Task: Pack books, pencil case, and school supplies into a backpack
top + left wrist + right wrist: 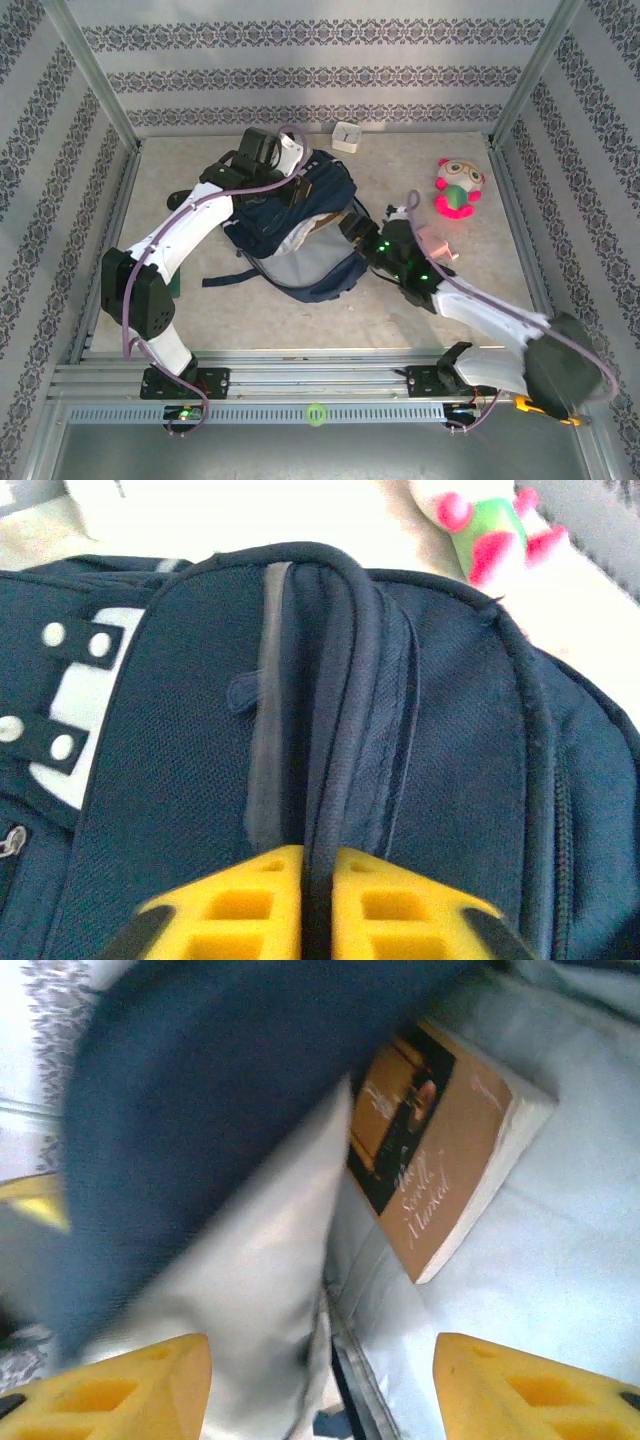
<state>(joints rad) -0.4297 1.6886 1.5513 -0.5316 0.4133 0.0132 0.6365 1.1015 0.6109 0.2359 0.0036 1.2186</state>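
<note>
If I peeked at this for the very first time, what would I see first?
The big blue backpack in the middle of the table catches the eye first, with the left gripper pinching the piped edge of its opened flap. Inside it, against the pale lining, lies a brown book. At the far right of the table sits a bright pink-and-green plush toy.

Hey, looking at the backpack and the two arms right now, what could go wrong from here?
1. The left gripper pinches only the thin piping of the backpack; a slip could let the opening fall shut over the brown book.
2. Grey lining sags between the open right gripper fingers and might snag.
3. The pencil case lies close beside the right arm; a swing may knock it.
</note>
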